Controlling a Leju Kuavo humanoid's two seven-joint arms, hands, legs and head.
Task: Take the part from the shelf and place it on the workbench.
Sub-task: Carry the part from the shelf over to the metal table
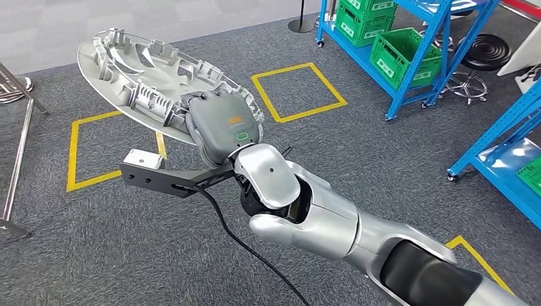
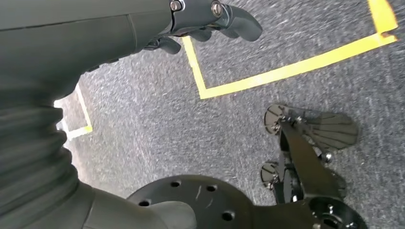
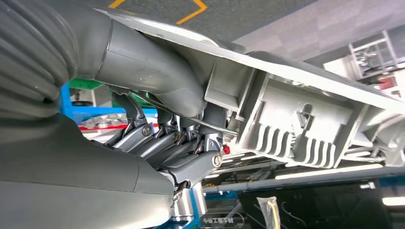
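Right arm [image 1: 332,217], silver, reaching forward from the low right of the head view; black cable trailing beneath it.

Right hand [image 1: 223,124]: clamped on the near edge of the part. In the right wrist view the thumb [image 3: 157,71] lies along one face of the panel and the darker fingers [image 3: 162,143] curl against the ribbed face, so the edge is pinched between them.

Part [image 1: 147,83]: large grey moulded oval panel, ribbed side up, carried in the air over the carpeted floor [image 1: 383,159]. It extends away from the hand, beyond and to its left, tilted. Most of its mass sits well past the grip.

Left hand [image 2: 210,19]: hanging over the carpet, holding nothing; fingers look loosely curled, though whether they are apart or together I cannot tell.

Surroundings: blue shelf [image 1: 415,44] with green crates [image 1: 402,54] beyond and right of the hand; yellow floor squares [image 1: 300,92] below the part. No tabletop is visible.

Step in hand, judged: carrying the part to the workbench. Advice: keep the pinch firm, since the long overhang will lever against the thumb; move slowly, hold the wrist steady, keep the far tip off racks, and lower the far end gently before releasing.
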